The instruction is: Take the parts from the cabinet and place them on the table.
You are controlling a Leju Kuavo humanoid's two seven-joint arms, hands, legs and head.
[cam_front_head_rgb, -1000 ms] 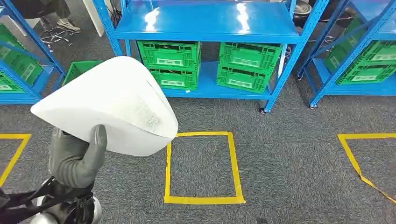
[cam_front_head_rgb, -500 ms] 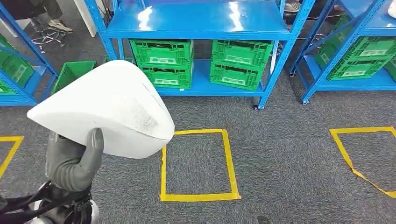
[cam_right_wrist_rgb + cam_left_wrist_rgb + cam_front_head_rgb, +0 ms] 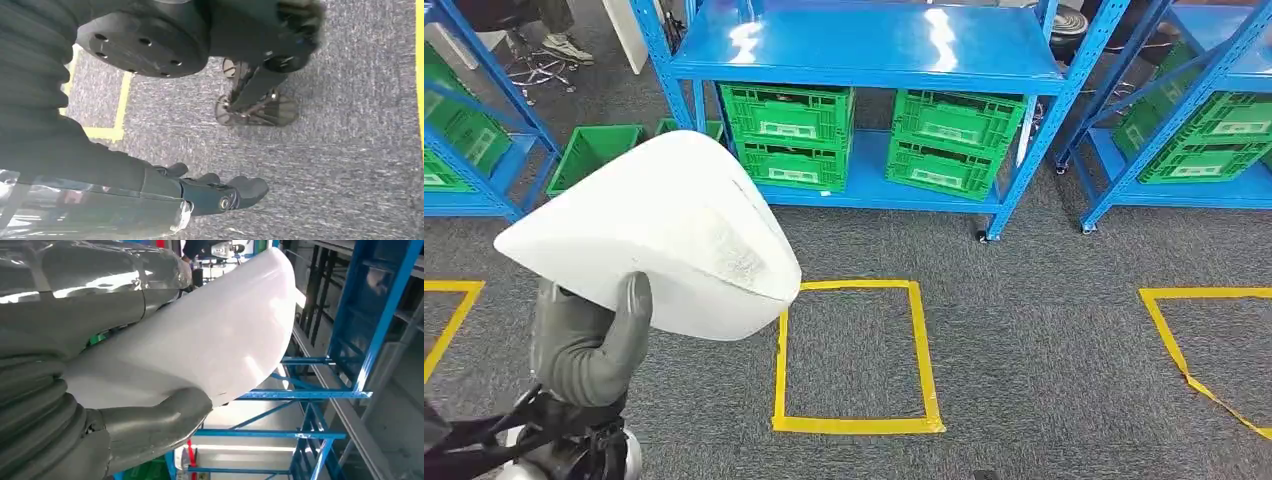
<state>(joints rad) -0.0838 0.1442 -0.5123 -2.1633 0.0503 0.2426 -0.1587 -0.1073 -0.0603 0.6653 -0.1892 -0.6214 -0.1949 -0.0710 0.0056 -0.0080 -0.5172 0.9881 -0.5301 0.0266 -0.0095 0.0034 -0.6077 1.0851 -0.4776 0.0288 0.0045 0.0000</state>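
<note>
head view takes in the blue shelving across the top of the frame, which has slid a little right and down against half a second ago. the yellow tape square at lower centre has moved with it, so that is the camera swaying as the robot walks and not the things moving. green crates sit on the low shelf at upper centre.

the white part, a big smooth curved shell, fills the left middle of the frame. against the hand it sits as it did a second ago. the left hand holds it from below at lower left, thumb up against its near edge; in the left wrist view the thumb presses on its underside, the other fingers hidden behind it.

the right hand hangs over the carpet, fingers loosely curled, holding nothing.

i'd judge the part is out of the cabinet and mid-carry. no surface to set it on is in sight yet.
</note>
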